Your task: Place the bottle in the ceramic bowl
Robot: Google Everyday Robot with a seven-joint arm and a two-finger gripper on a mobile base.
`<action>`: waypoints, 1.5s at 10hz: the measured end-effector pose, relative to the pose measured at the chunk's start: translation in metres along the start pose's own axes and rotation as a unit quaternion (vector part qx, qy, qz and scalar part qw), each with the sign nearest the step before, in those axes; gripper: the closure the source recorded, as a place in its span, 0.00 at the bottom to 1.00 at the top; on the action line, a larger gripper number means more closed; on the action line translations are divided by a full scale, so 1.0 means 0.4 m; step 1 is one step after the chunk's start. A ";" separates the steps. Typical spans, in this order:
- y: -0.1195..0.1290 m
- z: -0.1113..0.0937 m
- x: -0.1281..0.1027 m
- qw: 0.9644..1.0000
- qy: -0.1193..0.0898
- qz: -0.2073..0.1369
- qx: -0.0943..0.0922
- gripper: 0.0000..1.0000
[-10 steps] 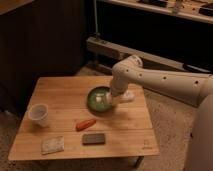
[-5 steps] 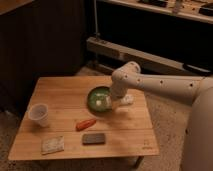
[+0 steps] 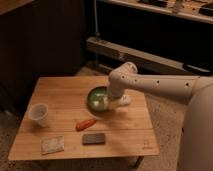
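Tool point(image 3: 114, 101) hovering at right rim of ceramic bowl point(image 3: 95, 96), bottle point(image 3: 124, 100) just beside; can't tell if clenched. Stamp point(image 3: 145, 145) on desk point(image 3: 60, 90) corner unreadable.

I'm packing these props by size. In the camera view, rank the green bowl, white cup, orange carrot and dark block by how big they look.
1. green bowl
2. white cup
3. orange carrot and dark block, too alike to rank.
The gripper is at the bowl's right rim.
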 end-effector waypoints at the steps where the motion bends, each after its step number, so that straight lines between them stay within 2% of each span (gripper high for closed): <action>1: -0.002 -0.002 0.009 1.000 0.012 0.003 0.000 0.94; 2: -0.011 -0.013 0.006 1.000 0.027 0.003 0.002 0.99; 4: -0.026 -0.022 -0.013 0.999 0.043 -0.011 0.004 1.00; 8: -0.042 -0.019 -0.019 0.999 0.046 -0.022 0.007 1.00; 9: -0.051 -0.016 -0.018 0.999 0.042 -0.023 0.009 1.00; 11: -0.071 -0.003 -0.010 1.000 0.018 -0.020 0.013 1.00; 15: -0.106 0.026 -0.031 0.999 0.001 -0.034 0.010 1.00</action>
